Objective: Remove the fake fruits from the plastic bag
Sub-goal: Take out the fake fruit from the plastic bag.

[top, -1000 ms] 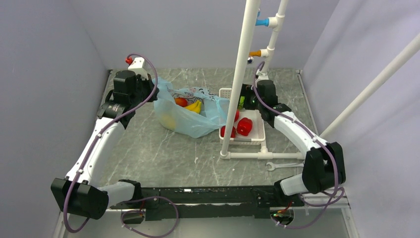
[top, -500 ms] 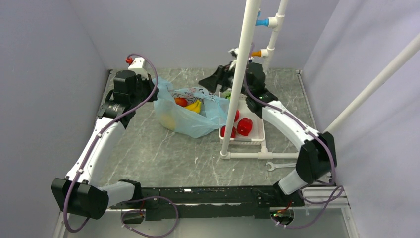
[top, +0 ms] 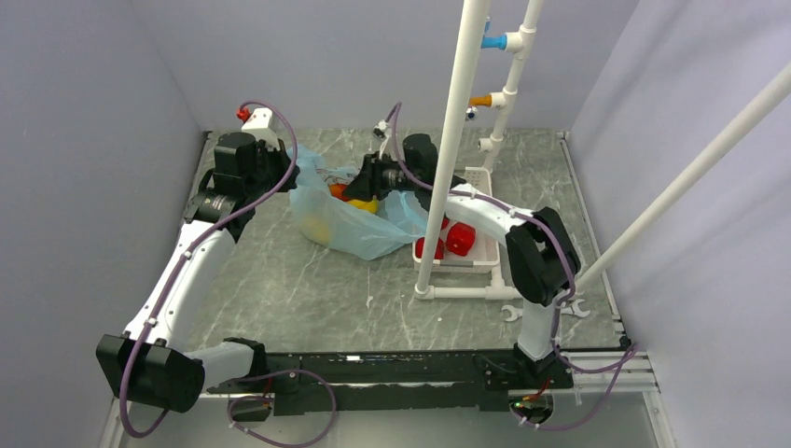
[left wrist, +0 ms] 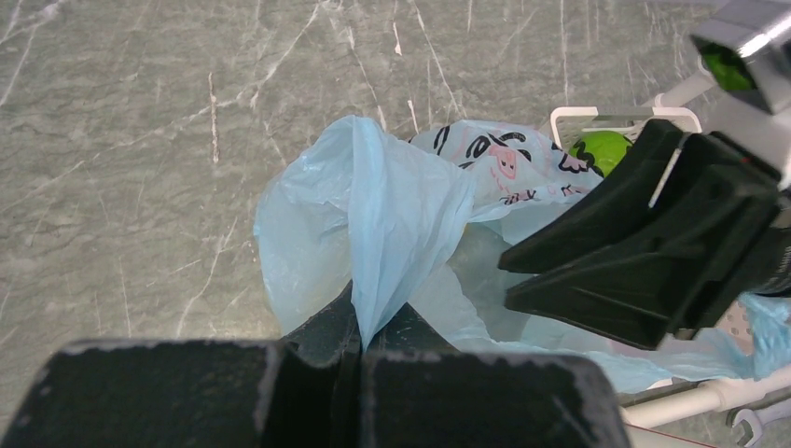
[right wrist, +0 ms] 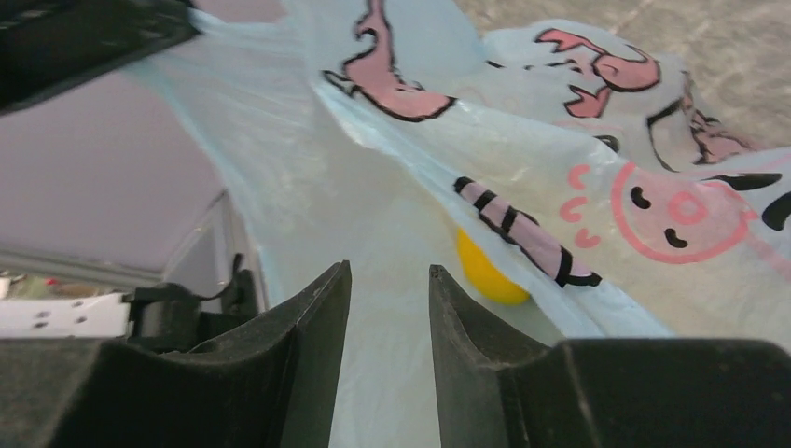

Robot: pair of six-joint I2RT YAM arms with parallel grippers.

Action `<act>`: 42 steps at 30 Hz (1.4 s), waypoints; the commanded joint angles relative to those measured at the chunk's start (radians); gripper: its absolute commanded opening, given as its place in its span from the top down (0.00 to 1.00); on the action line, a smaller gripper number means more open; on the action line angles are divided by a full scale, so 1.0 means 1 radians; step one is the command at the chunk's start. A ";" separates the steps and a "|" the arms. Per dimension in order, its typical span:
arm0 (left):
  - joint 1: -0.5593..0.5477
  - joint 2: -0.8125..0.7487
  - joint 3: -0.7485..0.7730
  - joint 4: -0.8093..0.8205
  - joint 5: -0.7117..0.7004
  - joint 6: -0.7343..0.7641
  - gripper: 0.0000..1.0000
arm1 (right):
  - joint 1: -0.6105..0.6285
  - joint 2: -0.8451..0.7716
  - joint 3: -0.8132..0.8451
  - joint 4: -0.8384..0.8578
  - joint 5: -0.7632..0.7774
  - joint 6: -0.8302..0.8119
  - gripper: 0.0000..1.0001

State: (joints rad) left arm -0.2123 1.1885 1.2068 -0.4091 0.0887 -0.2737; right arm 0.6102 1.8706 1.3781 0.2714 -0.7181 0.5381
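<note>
Partly done: red pieces and a green piece already in the white basket; banana and other fake fruits left in the plastic bag on the bench. Left jaws clamped on its edge; right jaws slightly apart, empty, at its mouth

A: Entry one, plastic bag. Position?
B: One fold sits between the left gripper's fingers. The rest spreads beyond their tips, on the table.
A: Entry two, fake fruits?
B: One fruit lies inside the bag, just beyond the right gripper's fingertips and to their right (under the film). More pieces lie in the basket, which touches the bag's right side.
A: Remainder?
B: The pipe stand rises at the basket's near edge, and the wrench lies nearer still.
</note>
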 commanded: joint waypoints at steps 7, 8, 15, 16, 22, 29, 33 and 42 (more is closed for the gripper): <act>-0.002 -0.005 0.029 0.025 -0.010 0.015 1.00 | 0.065 0.094 0.135 -0.244 0.398 -0.245 0.55; -0.002 -0.006 0.025 0.031 -0.014 0.014 1.00 | 0.069 0.119 0.160 -0.276 0.405 -0.264 0.53; -0.002 -0.003 0.030 0.026 -0.007 0.014 1.00 | 0.103 0.232 0.240 -0.328 0.340 -0.351 0.39; -0.002 -0.001 0.037 0.017 -0.005 0.016 1.00 | 0.110 0.252 0.264 -0.342 0.313 -0.361 0.39; -0.002 0.003 0.037 0.016 -0.006 0.015 1.00 | 0.133 0.309 0.311 -0.334 0.229 -0.382 0.31; -0.002 0.003 0.039 0.015 -0.006 0.015 1.00 | 0.140 0.360 0.352 -0.321 0.186 -0.384 0.19; -0.002 0.008 0.039 0.013 -0.013 0.016 1.00 | 0.143 0.402 0.398 -0.333 0.172 -0.386 0.18; -0.002 0.017 0.049 0.000 -0.013 0.022 1.00 | 0.163 0.554 0.551 -0.444 0.224 -0.416 0.12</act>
State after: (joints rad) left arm -0.2119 1.2045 1.2087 -0.4194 0.0814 -0.2707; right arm 0.7479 2.3684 1.8698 -0.1196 -0.5247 0.1650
